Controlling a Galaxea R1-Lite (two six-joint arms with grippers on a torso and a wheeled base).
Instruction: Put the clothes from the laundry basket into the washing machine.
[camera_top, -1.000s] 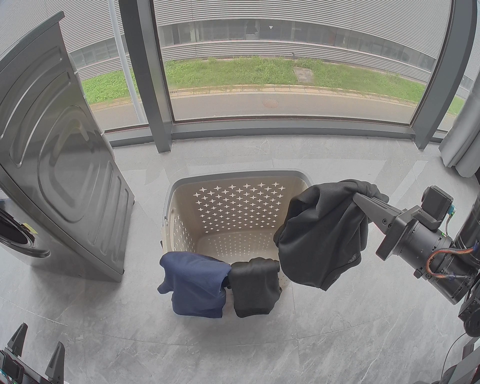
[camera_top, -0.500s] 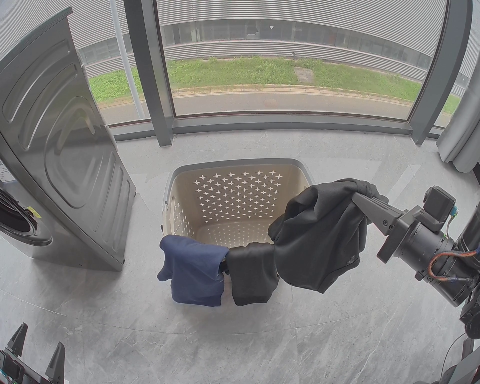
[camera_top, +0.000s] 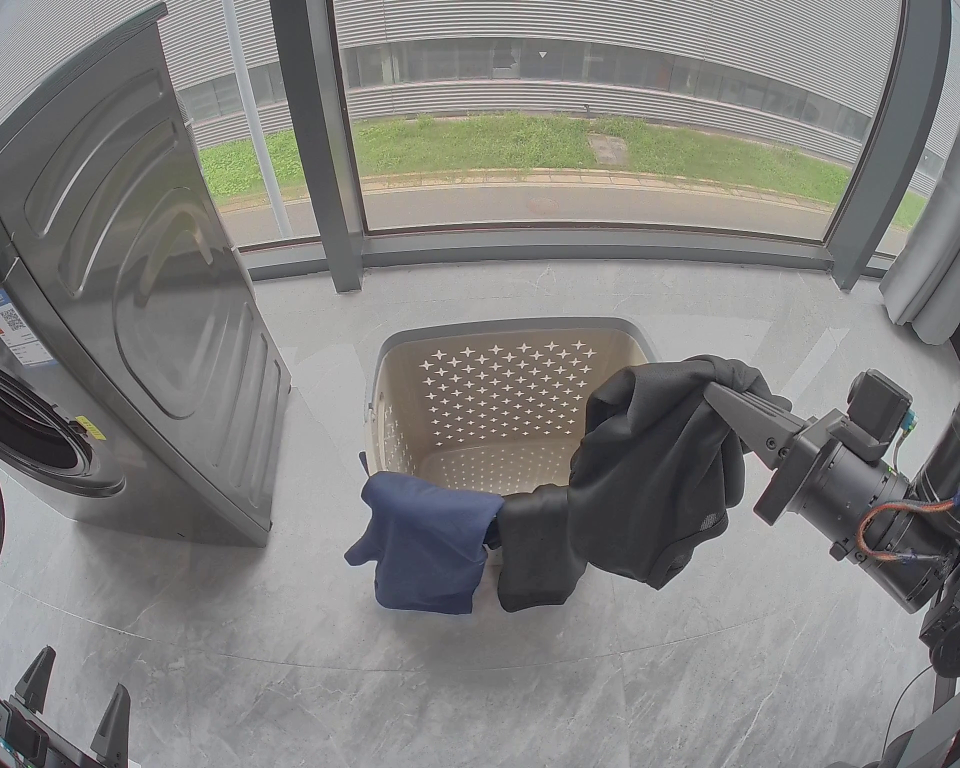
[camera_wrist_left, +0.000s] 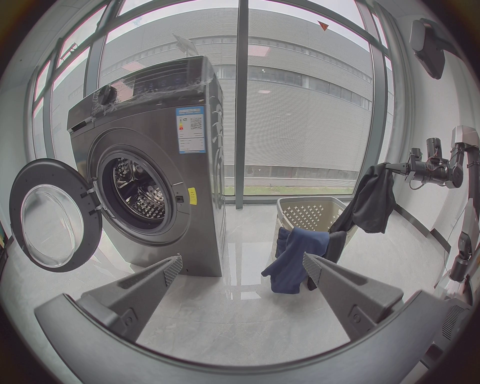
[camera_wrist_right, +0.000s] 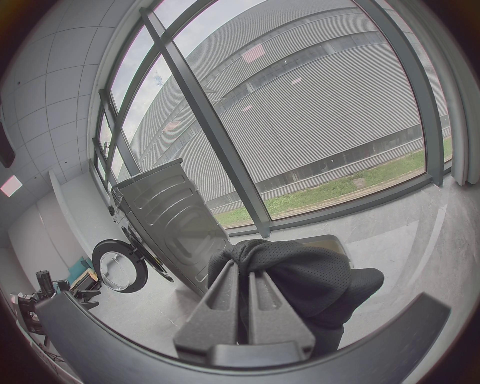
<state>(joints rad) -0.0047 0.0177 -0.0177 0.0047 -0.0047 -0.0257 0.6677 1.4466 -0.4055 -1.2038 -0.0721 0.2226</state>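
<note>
Transfer step: right gripper (camera_top: 716, 396) clamped on black garment (camera_top: 650, 480), three o'clock of laundry basket (camera_top: 505, 335); left gripper (camera_wrist_left: 240, 260), fingers apart; next probably needs a swing to washing machine (camera_top: 150, 300) at nine o'clock.

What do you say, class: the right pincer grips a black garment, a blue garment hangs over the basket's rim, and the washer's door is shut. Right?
One thing is wrong: the door of the washer is open, swung wide, as the left wrist view shows. The rest stands: the right pincer grips a black garment, and a blue garment hangs over the rim of the basket.
</note>
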